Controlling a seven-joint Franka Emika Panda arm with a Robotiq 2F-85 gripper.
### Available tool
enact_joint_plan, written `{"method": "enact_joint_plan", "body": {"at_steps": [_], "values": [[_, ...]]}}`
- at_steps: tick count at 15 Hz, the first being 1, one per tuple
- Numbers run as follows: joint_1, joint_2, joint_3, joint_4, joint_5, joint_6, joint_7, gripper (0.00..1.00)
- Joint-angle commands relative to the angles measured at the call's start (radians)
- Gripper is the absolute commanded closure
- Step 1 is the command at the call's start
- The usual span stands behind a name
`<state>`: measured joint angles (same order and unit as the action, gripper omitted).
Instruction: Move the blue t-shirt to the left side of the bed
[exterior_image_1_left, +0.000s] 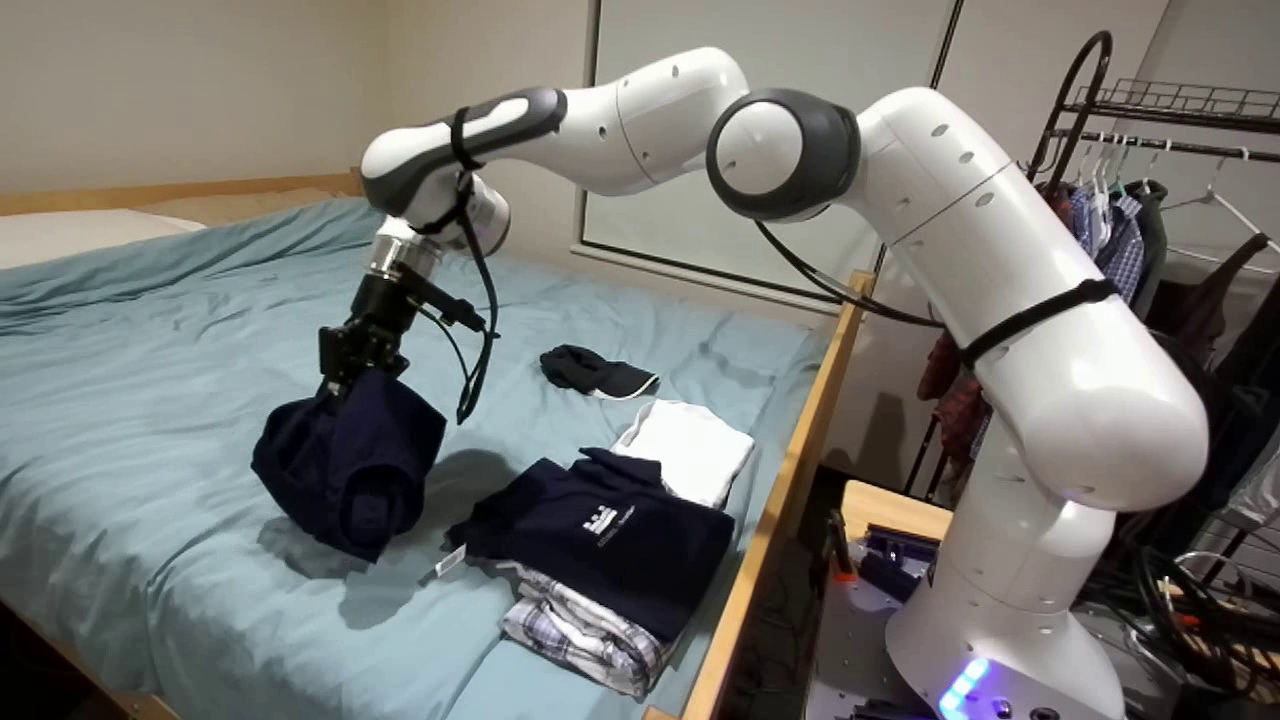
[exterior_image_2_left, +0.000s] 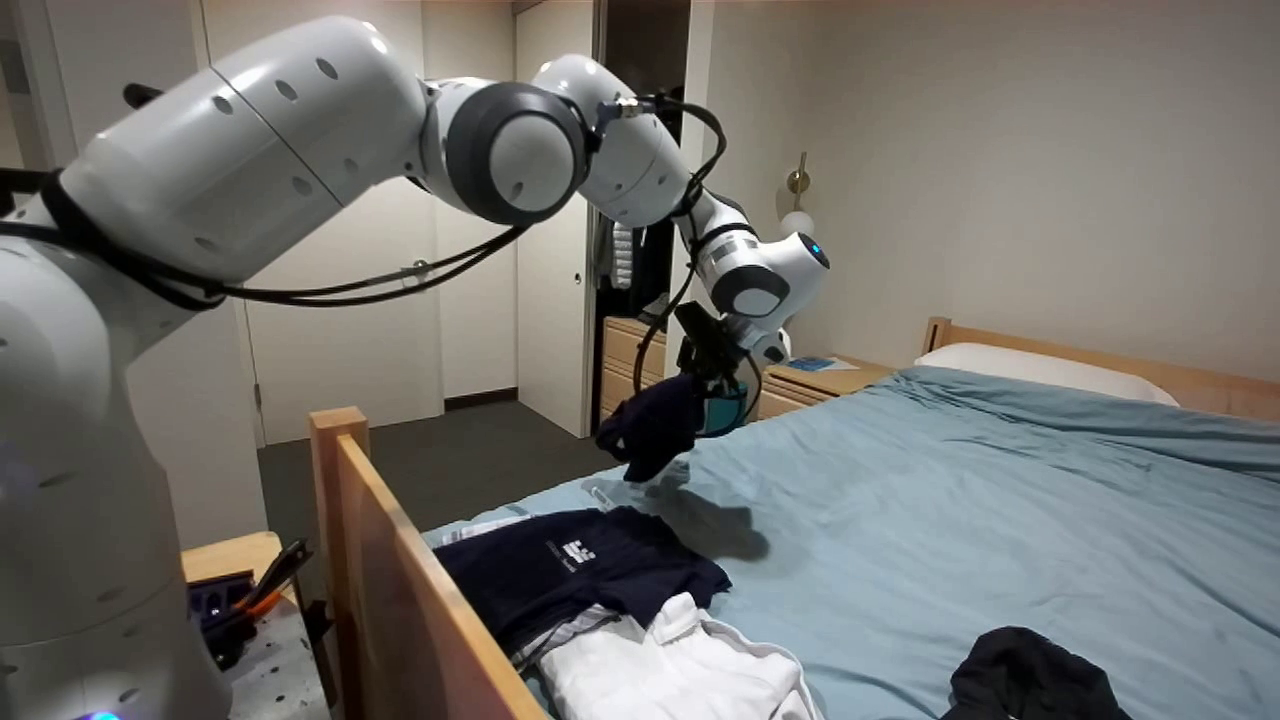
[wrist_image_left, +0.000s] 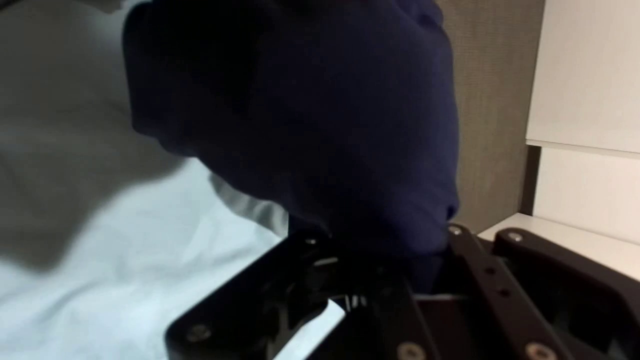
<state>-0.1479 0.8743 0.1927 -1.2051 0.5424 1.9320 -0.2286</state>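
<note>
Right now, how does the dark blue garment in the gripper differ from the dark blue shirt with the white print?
The held garment hangs bunched above the bed; the printed shirt lies fairly flat on a plaid garment. The gripper holds the held garment up, while nothing grips the printed shirt. The printed shirt shows a white print; the held garment shows none in these views. Both are dark blue cloth.

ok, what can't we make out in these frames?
Where the tool pinches: wrist view, covered by the bunched navy garment.
That garment's full cut: hidden in its own folds, all views.
Lettering by the white logo: too small to read, both exterior views.
Plaid garment: mostly under the folded navy shirt, both exterior views.
White collared shirt, black cap: cut off by the bottom edge in an exterior view.
</note>
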Motion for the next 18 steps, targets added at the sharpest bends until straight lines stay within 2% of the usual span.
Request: {"method": "enact_joint_plan", "body": {"at_steps": [1, 6, 7, 8, 9, 14, 18], "values": [[0.040, -0.014, -0.070, 0.015, -0.137, -0.037, 0.036, 0.91], [0.049, -0.008, -0.082, 0.023, -0.224, -0.027, 0.000, 0.91], [0.038, 0.001, -0.069, 0.011, -0.200, -0.009, 0.005, 0.83], [0.041, 0.001, -0.071, 0.013, -0.206, -0.009, 0.005, 0.58], [0.040, 0.001, -0.070, 0.012, -0.204, -0.010, 0.007, 0.57], [0.058, 0.000, -0.095, 0.001, -0.221, 0.050, 0.057, 0.26], [0.052, 0.004, -0.084, -0.003, -0.207, 0.113, 0.047, 0.02]]}}
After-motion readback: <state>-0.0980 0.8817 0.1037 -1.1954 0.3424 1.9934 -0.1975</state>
